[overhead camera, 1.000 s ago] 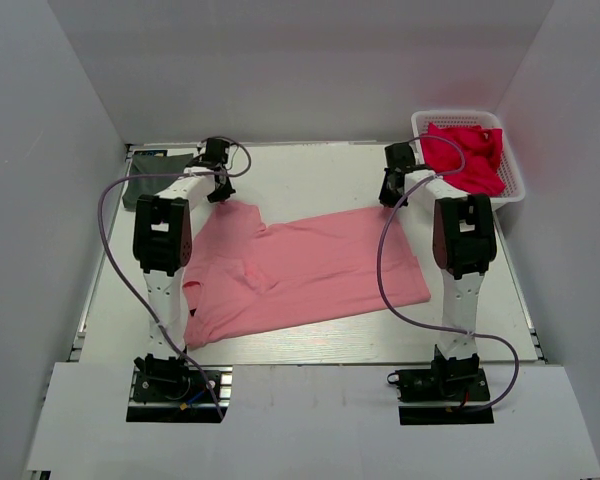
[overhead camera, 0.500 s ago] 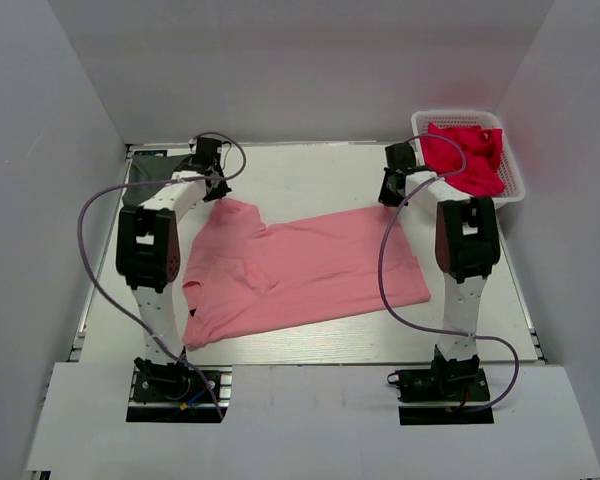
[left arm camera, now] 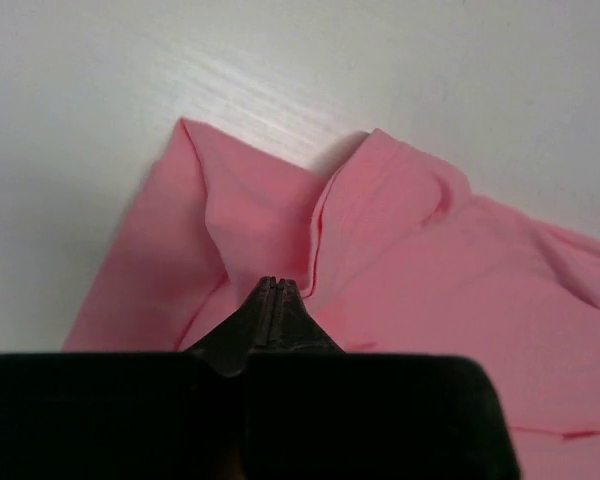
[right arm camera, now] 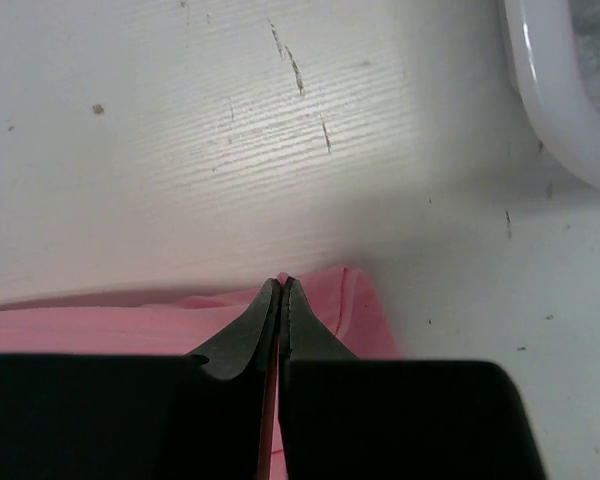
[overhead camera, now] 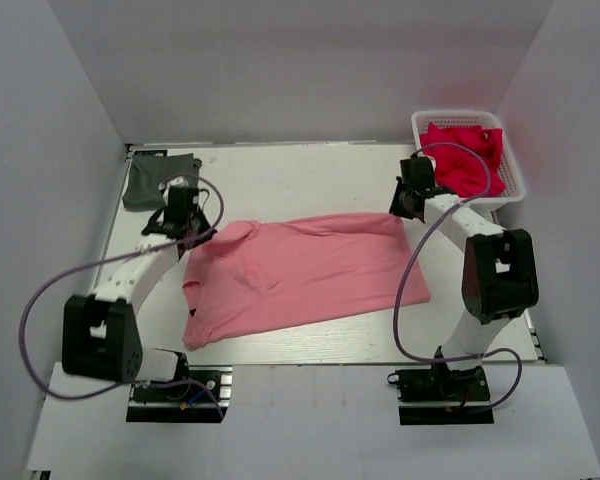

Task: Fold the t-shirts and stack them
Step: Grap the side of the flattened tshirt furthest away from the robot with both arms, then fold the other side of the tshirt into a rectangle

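Presently: salmon-pink t-shirt (overhead camera: 310,270) lies creased across the table (overhead camera: 300,180); left pincer (left arm camera: 275,290) and right pincer (right arm camera: 282,285) pinch its far edge.

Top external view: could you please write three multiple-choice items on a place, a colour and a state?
1. The folded dark grey cloth t-shirt lies: A in a basket; B far-left corner of the table; C on a shelf.
2. Crumpled cloth in the white plastic basket: A blue; B grey; C red.
3. Left jaws: A shut on the large salmon-pink cloth t-shirt; B wide open; C unseen.
B, it lies there alone; C, a red heap; A, tips together on pinched cloth.
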`<act>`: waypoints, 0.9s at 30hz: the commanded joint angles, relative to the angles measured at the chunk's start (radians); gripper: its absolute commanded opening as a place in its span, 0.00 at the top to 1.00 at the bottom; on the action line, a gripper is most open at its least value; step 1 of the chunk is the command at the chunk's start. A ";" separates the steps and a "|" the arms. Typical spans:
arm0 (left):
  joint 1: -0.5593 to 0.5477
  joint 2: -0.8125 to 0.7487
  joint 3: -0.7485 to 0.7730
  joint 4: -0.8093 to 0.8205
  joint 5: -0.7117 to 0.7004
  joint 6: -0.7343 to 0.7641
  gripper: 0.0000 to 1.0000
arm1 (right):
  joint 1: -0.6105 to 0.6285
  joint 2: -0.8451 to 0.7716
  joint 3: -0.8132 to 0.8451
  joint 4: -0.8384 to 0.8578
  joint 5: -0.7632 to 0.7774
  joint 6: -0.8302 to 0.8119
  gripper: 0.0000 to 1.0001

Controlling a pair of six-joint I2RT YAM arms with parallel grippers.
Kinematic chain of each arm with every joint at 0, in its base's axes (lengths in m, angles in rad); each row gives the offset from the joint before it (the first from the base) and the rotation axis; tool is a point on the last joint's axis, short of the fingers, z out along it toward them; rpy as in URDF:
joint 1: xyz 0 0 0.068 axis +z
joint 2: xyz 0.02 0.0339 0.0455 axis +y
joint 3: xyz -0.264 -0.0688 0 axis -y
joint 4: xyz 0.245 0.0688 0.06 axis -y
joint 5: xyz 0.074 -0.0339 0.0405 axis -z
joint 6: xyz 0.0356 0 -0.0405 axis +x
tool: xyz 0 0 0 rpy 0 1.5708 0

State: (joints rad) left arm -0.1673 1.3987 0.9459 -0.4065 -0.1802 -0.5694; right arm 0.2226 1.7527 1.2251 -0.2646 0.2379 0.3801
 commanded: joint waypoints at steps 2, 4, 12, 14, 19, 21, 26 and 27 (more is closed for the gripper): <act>-0.005 -0.214 -0.137 -0.002 0.048 -0.090 1.00 | -0.006 -0.085 -0.068 0.048 0.031 0.003 1.00; -0.005 -0.294 -0.200 -0.011 0.067 -0.115 1.00 | -0.008 -0.117 -0.088 0.042 0.057 0.011 1.00; -0.005 -0.489 -0.295 -0.133 0.048 -0.222 1.00 | -0.009 -0.194 -0.131 0.022 0.046 0.008 1.00; -0.005 -0.529 -0.306 -0.210 -0.001 -0.271 1.00 | -0.009 -0.225 -0.144 0.021 0.070 0.003 1.00; -0.005 -0.625 -0.306 -0.316 -0.068 -0.322 1.00 | -0.019 -0.251 -0.170 0.001 0.107 -0.001 1.00; -0.005 -0.635 -0.306 -0.328 -0.068 -0.334 1.00 | -0.022 -0.259 -0.179 0.013 0.095 -0.009 1.00; -0.005 -0.635 -0.346 -0.368 -0.068 -0.371 1.00 | -0.035 -0.252 -0.199 0.018 0.072 -0.012 1.00; -0.005 -0.635 -0.360 -0.380 -0.068 -0.371 1.00 | -0.042 -0.254 -0.202 0.022 0.067 -0.010 1.00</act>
State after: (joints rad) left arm -0.1677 0.7696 0.6117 -0.7231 -0.2264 -0.9035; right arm 0.1951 1.5173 1.0355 -0.2630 0.2966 0.3820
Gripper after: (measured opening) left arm 0.018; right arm 0.011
